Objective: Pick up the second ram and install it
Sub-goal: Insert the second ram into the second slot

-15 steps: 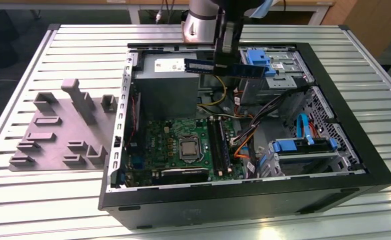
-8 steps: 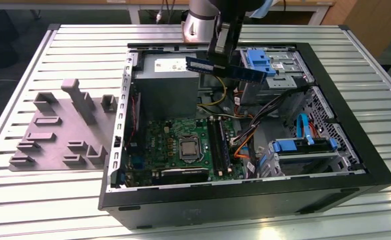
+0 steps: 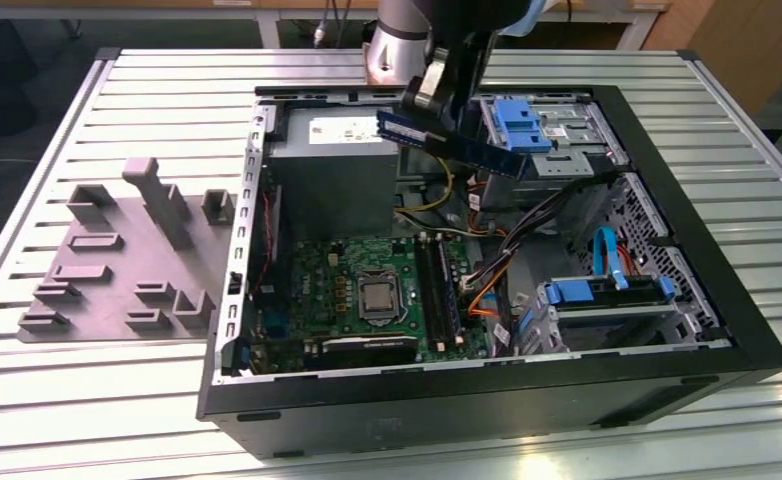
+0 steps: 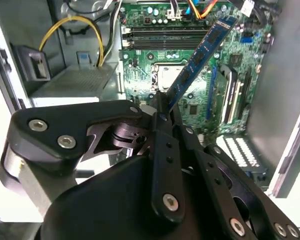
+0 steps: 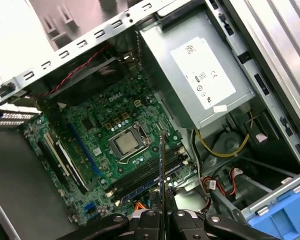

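Your gripper (image 3: 427, 100) pinched the second ram (image 3: 450, 144) upper center of the exterior view, above the motherboard (image 3: 364, 290). It seemingly hung tilted; that tilt could jam it crooked against a slot.

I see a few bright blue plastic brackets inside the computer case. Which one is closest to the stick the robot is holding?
The blue bracket at the case's far corner, just behind the second ram held in the gripper. The other blue bracket sits lower, near the front.

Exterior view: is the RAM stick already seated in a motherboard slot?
No. The second ram is held in the gripper in the air above the open case, well clear of the motherboard.
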`<state>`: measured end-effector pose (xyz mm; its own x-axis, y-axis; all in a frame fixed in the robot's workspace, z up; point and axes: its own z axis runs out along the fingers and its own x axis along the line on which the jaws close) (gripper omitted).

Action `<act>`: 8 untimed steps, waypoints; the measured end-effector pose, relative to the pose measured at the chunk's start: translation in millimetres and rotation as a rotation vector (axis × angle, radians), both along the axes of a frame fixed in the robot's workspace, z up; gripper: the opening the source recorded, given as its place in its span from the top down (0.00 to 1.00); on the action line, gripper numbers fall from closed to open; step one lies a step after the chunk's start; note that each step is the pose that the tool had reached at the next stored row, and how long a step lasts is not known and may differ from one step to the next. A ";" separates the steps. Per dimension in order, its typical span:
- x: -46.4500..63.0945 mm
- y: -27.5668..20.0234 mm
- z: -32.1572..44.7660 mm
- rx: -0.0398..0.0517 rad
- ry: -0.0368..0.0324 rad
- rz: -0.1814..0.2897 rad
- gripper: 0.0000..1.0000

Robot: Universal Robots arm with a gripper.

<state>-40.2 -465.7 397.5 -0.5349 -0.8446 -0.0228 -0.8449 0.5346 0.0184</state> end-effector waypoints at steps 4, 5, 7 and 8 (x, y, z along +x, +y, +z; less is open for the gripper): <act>0.0 0.0 -1.8 -0.0006 0.0000 -0.072 0.86; 0.0 0.0 -2.3 -0.0008 0.0000 -0.091 0.86; 0.0 0.0 -3.2 -0.0011 0.0000 -0.127 0.86; 0.0 0.0 -3.6 -0.0013 0.0000 -0.146 0.86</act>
